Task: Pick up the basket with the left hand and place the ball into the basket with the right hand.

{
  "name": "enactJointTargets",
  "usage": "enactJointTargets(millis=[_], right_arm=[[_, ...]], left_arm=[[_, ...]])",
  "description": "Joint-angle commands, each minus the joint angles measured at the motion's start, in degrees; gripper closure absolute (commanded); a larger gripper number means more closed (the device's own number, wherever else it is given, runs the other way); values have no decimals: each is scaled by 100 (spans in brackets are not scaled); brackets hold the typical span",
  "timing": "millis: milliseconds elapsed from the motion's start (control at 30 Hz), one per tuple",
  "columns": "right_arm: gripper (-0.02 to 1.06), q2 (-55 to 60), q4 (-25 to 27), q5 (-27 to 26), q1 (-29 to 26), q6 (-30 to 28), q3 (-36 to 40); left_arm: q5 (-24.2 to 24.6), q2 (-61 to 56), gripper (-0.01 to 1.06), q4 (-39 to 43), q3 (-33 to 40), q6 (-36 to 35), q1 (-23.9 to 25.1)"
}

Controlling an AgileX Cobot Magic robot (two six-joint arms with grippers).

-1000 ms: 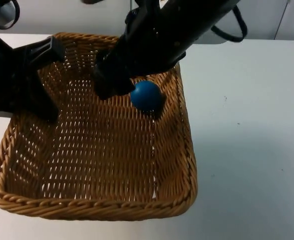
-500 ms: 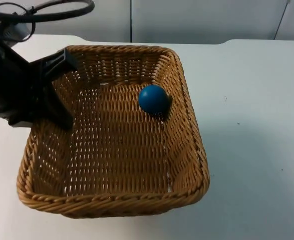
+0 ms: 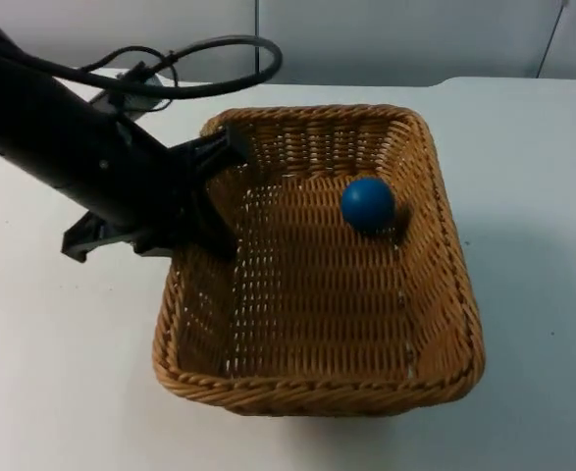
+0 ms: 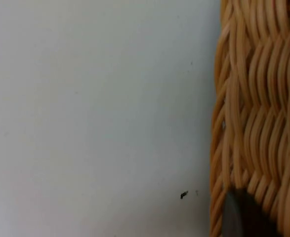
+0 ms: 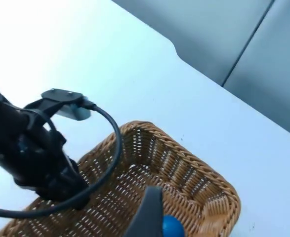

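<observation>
You've got the left gripper (image 3: 214, 191) clamped on the basket (image 3: 317, 392) at its left rim, ball (image 3: 368, 203) sitting inside by the far right wall. Stiff, light wicker: keep your grip on that rim. Right gripper (image 5: 147, 217) hangs above; its fingers, can't tell.

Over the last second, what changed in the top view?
The right arm withdrew from over the basket and out of the top view. The left gripper, still clamped on the rim, carried the basket rightward. The ball stayed inside, near the far right corner.
</observation>
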Motion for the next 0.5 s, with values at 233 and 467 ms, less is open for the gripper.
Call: enactJointTargets(millis=[233, 467], right_arm=[[27, -81, -61, 261, 3, 76, 10], [27, -454, 10, -123, 3, 183, 446]], left_arm=[[-208, 644, 105, -488, -409, 27, -253], [-545, 776, 105, -542, -420, 202, -253]])
